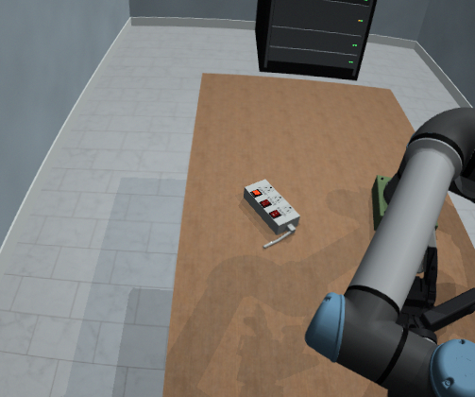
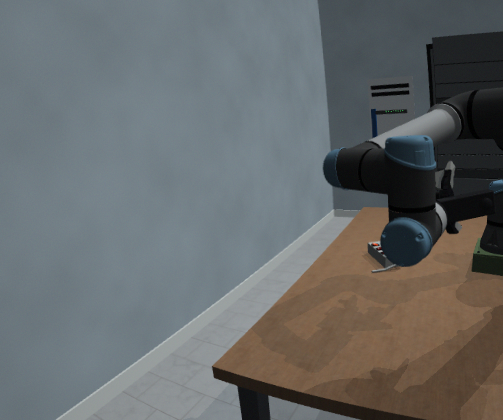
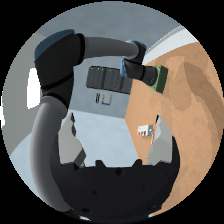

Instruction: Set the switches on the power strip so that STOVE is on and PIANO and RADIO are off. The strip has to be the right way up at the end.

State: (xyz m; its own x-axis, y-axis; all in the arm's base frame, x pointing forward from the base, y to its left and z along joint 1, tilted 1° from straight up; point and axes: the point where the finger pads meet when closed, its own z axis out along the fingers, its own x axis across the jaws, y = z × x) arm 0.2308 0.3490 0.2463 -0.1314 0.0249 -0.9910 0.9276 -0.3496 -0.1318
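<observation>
The white power strip (image 1: 271,206) (image 2: 377,249) (image 3: 144,131) lies right way up near the middle of the brown table (image 1: 279,118) (image 2: 371,325), its three red switches facing up. The switch at the far end (image 1: 256,192) glows brighter red than the other two. The labels are too small to read. A short grey cable stub (image 1: 279,238) sticks out of the near end. My gripper (image 3: 116,114) (image 1: 428,274) (image 2: 449,182) is open and empty. It hangs in the air to the right of the strip and well apart from it. In the top view my own arm hides most of it.
The arm's green base block (image 1: 380,203) (image 2: 501,257) (image 3: 159,77) stands on the table's right side. A black server rack (image 1: 314,35) (image 2: 476,65) stands behind the table's far end. The table's left edge drops to a tiled floor (image 1: 91,213).
</observation>
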